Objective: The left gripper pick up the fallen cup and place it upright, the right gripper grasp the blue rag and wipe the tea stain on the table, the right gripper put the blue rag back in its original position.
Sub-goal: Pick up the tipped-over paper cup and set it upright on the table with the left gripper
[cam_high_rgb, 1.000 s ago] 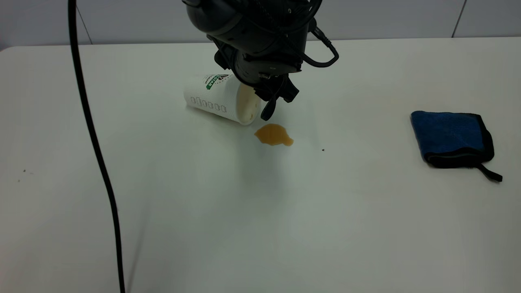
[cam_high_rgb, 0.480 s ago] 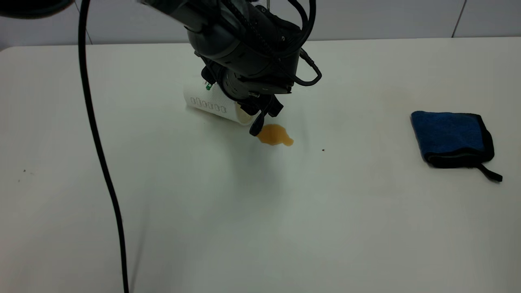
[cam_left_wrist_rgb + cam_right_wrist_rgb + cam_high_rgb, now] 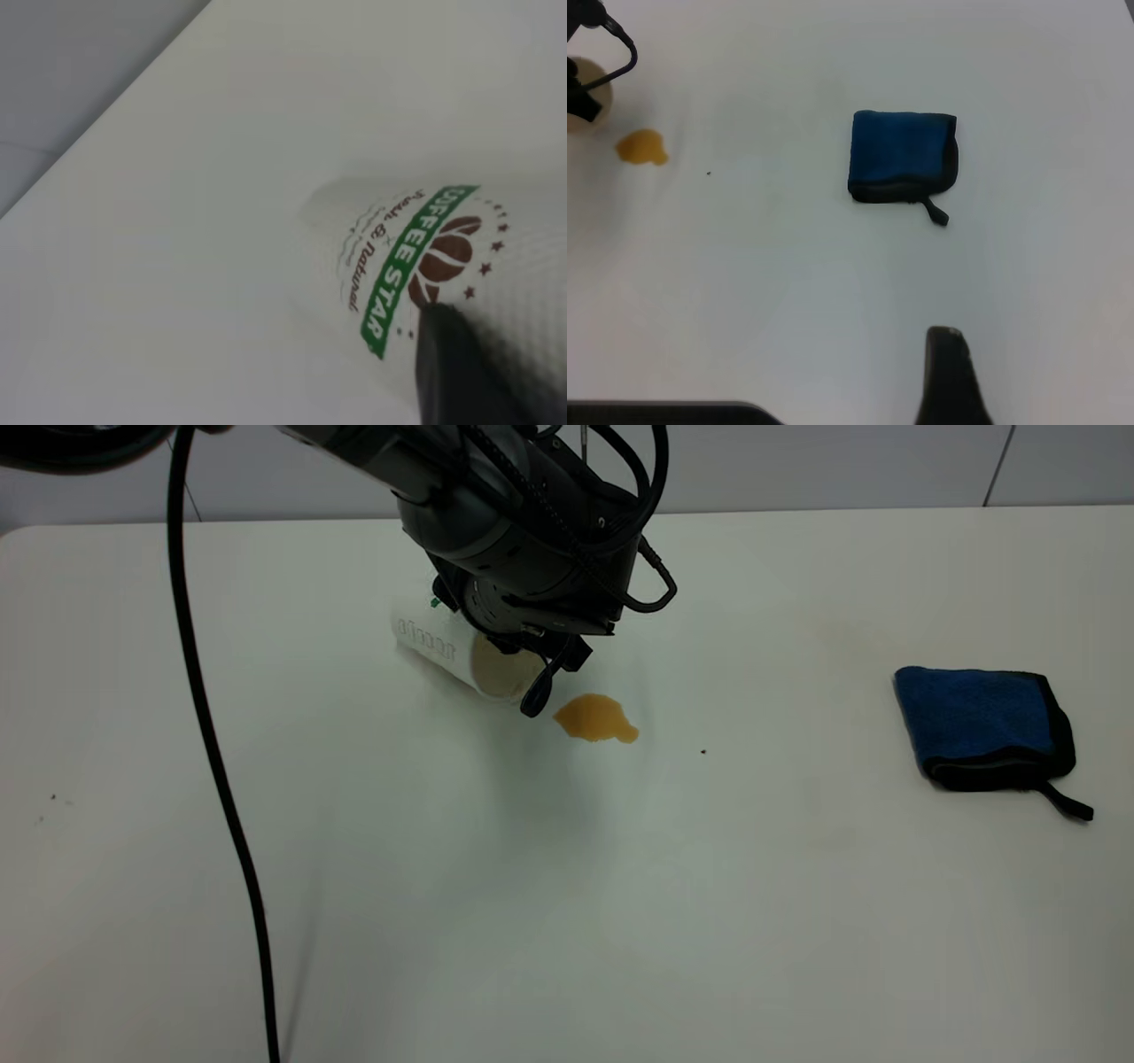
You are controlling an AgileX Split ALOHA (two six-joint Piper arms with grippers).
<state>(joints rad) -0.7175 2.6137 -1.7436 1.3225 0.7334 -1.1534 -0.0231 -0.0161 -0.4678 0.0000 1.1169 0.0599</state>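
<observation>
Nearest you in the exterior view is the bare front of the white table, crossed on its left by a hanging black cable. Farther in, near the middle, you have the amber tea stain, with a tiny dark speck a little to its right. Just left of the stain your left gripper is down on the paper cup; one dark finger crosses the cup's cream mouth, and the wrist view shows a dark finger lying against the cup wall beside the green "coffee star" logo. The cup is on its side with its mouth turned toward the stain, and you cannot tell from these views whether the fingers have actually closed on it. Well to the right lies the folded blue rag, its black loop tab pointing toward the near edge. Your right gripper hangs high above the table near the rag; how far it is open cannot be made out.
</observation>
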